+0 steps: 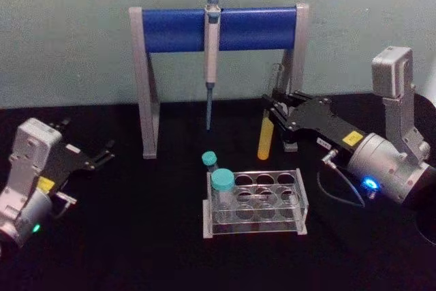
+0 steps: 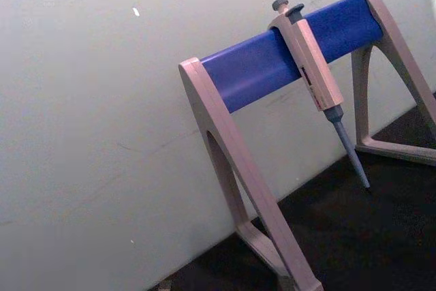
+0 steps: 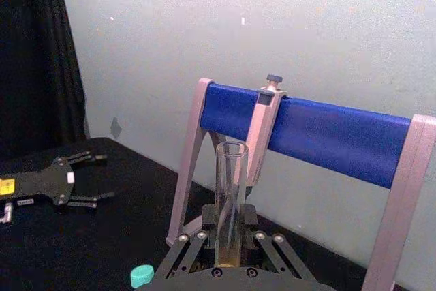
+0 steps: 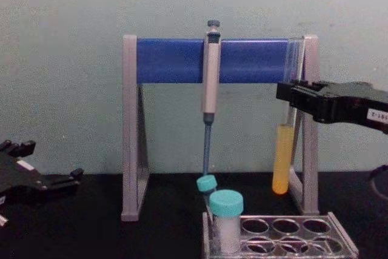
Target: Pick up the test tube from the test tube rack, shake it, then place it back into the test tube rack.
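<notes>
The right hand [image 1: 274, 115] is clamped on the test tube [image 1: 264, 142], gripping the clear glass above the yellow liquid so that the filled lower part hangs free below the fingers. The tube stands nearly upright with its open mouth on top, which keeps the liquid from spilling since it has no cap. It is lifted well clear of the rack [image 1: 301, 204], up and behind it, just beside the right leg of the pipette stand [image 1: 146, 80]. In the chest view its rounded bottom hangs above the black desk [image 1: 136, 236] without touching it. That puts the tube out of its hole and in open air, which I judge to be the shaking part of the job, with the return to the rack not yet done. The stand's leg and the hanging pipette [image 1: 212, 59] are near, so a wide swing could knock the glass. A short, gentle shake looks safer. The rack sits low at the front centre of the desk with two teal-capped vials [image 1: 222, 182] at its left end, and the holes to their right look free for the tube. The left hand [image 1: 102, 155] is held just above the desk far to the left, fingers apart and holding nothing, well away from the work.
</notes>
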